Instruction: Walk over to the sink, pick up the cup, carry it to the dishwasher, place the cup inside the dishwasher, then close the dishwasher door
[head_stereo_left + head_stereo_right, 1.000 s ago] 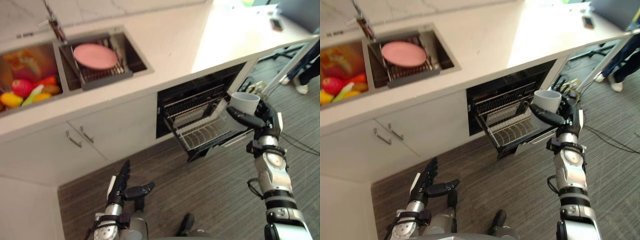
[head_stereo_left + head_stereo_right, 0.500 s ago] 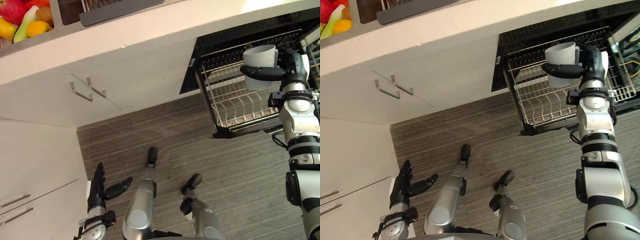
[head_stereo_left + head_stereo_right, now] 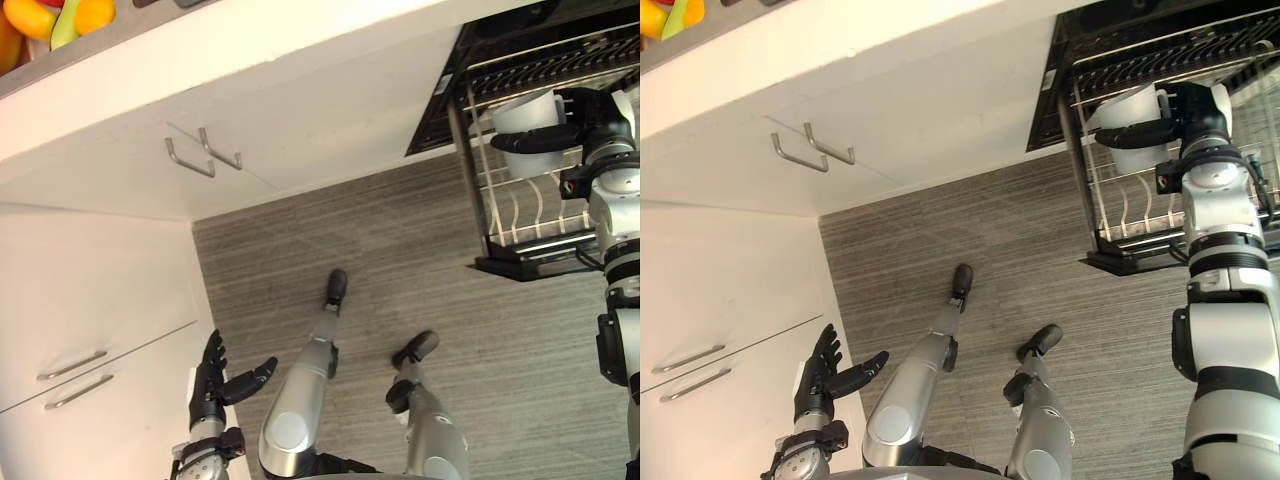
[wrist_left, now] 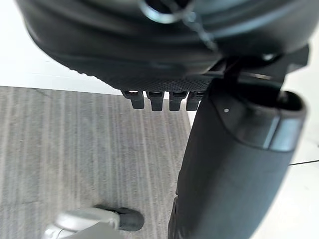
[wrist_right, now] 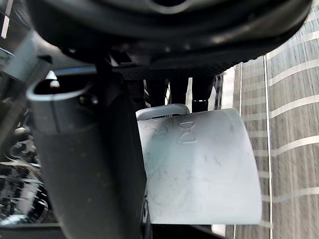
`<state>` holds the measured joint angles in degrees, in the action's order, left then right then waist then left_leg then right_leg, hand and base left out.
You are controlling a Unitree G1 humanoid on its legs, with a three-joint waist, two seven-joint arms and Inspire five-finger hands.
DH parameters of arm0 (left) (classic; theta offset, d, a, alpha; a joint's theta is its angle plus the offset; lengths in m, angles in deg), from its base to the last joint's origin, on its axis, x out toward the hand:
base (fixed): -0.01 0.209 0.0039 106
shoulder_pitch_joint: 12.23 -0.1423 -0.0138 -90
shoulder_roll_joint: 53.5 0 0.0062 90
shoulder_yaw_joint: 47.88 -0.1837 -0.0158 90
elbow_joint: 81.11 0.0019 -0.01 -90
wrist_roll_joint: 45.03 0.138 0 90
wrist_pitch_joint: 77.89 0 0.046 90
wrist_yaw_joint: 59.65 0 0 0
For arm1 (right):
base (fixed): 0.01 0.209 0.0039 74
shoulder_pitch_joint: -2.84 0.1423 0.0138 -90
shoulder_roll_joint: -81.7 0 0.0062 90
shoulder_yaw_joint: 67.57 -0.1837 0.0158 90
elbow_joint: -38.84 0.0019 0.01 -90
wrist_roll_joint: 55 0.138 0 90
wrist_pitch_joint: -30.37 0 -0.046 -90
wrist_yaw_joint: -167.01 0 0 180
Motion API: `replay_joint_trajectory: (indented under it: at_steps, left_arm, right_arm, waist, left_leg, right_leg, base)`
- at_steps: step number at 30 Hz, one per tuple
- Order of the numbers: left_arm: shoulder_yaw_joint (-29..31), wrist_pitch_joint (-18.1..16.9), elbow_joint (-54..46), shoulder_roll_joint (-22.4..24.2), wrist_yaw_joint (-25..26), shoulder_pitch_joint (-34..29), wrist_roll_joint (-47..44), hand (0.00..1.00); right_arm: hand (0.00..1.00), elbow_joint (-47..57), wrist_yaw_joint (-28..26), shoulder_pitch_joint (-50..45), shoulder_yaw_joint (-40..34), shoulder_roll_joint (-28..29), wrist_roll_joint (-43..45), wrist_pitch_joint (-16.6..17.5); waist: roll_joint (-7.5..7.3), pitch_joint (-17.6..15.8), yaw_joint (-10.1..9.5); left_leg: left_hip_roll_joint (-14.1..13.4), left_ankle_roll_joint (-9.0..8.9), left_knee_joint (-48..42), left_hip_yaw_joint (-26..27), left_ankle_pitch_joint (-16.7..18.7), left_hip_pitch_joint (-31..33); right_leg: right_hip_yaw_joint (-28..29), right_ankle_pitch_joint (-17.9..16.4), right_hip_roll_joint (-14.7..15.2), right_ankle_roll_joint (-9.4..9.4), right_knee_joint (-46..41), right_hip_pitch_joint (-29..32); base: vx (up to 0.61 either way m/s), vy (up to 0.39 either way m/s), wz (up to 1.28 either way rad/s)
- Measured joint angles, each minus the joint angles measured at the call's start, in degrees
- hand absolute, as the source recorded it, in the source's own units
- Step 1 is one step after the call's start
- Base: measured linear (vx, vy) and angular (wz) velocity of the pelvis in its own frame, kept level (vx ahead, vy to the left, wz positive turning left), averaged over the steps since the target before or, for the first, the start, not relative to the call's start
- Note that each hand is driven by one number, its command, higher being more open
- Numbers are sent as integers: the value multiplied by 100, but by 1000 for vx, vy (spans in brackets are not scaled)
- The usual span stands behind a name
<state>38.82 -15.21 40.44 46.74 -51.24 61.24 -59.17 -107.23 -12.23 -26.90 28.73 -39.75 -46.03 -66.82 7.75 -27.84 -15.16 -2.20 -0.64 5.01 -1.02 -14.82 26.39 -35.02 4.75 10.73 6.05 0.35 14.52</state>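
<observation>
View: my camera has tipped down; the rack (image 3: 515, 218) now sits at the upper right.
Cup: the cup (image 3: 522, 112) has come down toward the rack's left side.

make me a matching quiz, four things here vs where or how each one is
1 cup
2 left hand
3 dishwasher rack
4 fruit

a open, holding nothing, beside the white drawers
b pulled out over the floor
c gripped in the right hand
d orange and yellow, above the counter edge

Pairs: 1-c, 2-a, 3-b, 4-d
</observation>
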Motion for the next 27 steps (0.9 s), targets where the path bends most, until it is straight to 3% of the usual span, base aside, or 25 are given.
replay_joint_trajectory:
  at_steps: [1,2,8,22,27]
  left_arm:
    - [-73,5,16,3,2,0,-55,100]
    - [-182,7,17,4,-2,6,-54,100]
    - [-376,13,77,13,-5,141,-58,100]
    - [-379,211,-73,26,-121,204,-172,100]
    - [-178,326,-137,24,-121,198,-168,100]
  right_arm:
    - [0,-6,-33,36,26,-49,-1,-4]
    - [100,-12,-72,95,114,-156,-2,-4]
    - [100,-155,-161,272,137,-308,344,-4]
    - [100,-373,-446,129,-144,-270,696,97]
    - [100,485,-741,-870,-838,-43,1084,330]
  waist:
    - [15,2,-7]
    - [66,8,-37]
    - [225,14,-85]
    - [230,15,-119]
    - [154,44,-1]
  left_leg:
    - [18,1,0,-1,0,9]
    - [37,1,-1,-12,0,31]
    - [54,27,-1,-30,-20,128]
    - [40,26,-2,-80,-22,-90]
    - [2,12,1,-62,2,-403]
  right_leg:
    - [5,-29,34,16,-57,30]
    - [5,-72,69,34,-153,79]
    - [25,-231,189,47,-507,306]
    - [6,-402,240,37,-729,152]
    - [12,-389,182,43,-626,-190]
  base:
    - [52,39,6]
    - [49,49,3]
    - [13,24,0]
    - [2,-4,1]
    - [-36,-16,-1]
